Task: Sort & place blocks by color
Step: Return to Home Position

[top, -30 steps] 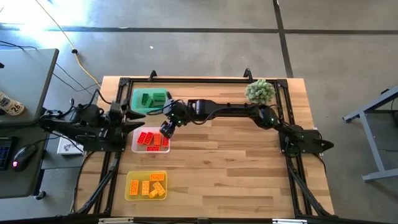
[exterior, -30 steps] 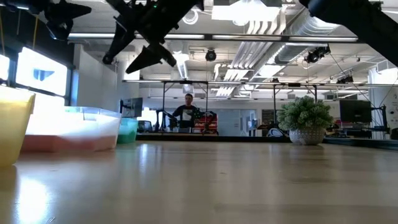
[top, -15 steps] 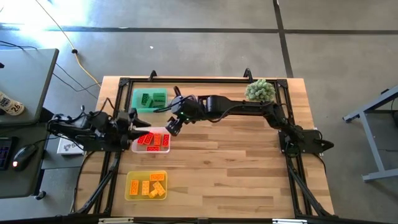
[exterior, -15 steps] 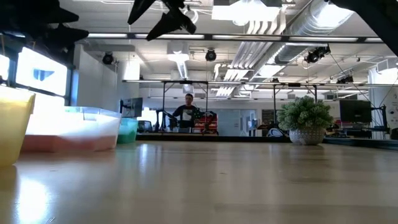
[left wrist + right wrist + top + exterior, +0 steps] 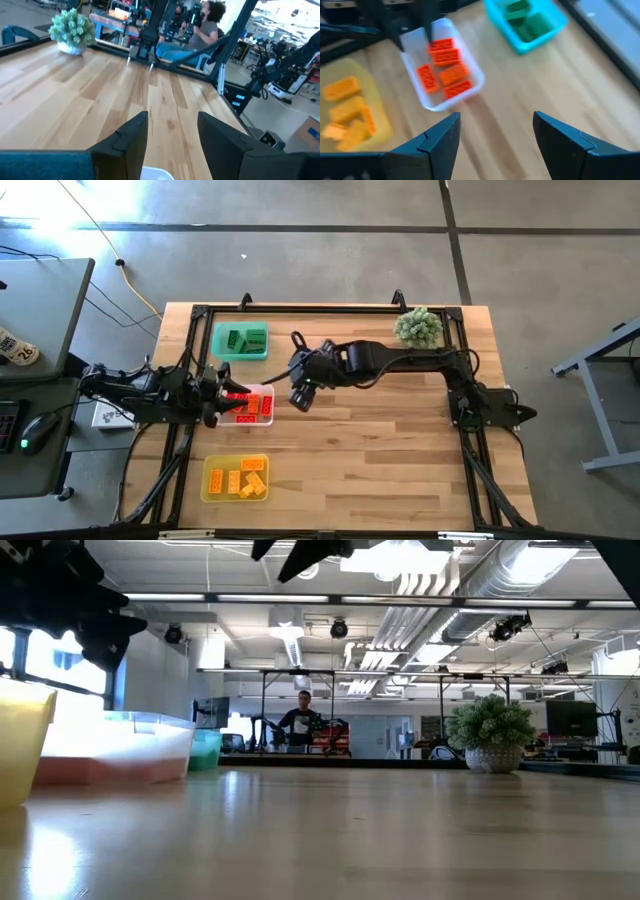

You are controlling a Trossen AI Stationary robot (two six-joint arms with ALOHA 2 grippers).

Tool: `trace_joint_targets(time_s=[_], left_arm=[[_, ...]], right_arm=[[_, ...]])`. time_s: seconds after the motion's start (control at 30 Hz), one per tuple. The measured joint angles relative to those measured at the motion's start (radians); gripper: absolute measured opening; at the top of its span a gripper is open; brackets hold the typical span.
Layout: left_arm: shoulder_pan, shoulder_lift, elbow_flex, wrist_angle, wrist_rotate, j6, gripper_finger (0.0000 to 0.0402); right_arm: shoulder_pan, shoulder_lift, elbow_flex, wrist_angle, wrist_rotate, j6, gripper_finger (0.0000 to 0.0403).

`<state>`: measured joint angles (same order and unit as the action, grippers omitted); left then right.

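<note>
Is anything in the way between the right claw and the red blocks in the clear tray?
Nothing visible is. The right gripper hangs open and empty above bare wood beside the clear tray, and the red blocks lie uncovered inside it. The left gripper, also open, is at the tray's opposite side.

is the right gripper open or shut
Open: on the right gripper the two dark fingers stand wide apart in its wrist view, nothing between them.
</note>
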<state>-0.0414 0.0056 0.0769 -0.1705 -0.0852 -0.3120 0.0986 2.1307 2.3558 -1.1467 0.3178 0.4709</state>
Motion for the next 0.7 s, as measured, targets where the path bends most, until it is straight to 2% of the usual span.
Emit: trace_joint_targets(time_s=[0.33, 0.5, 0.7], left_arm=[[0.000, 0.014, 0.000, -0.007, -0.016, 0.003, 0.0161], [0.000, 0.014, 0.000, -0.005, -0.021, 0.002, 0.0161], [0.000, 0.014, 0.000, -0.005, -0.021, 0.002, 0.0161]], right_arm=[[0.059, -0.149, 0.000, -0.270, 0.244, -0.093, 0.0236], [0.061, -0.236, 0.000, -0.390, 0.287, -0.143, 0.0236], [0.061, -0.359, -0.046, -0.422, 0.321, -0.228, 0.0236]])
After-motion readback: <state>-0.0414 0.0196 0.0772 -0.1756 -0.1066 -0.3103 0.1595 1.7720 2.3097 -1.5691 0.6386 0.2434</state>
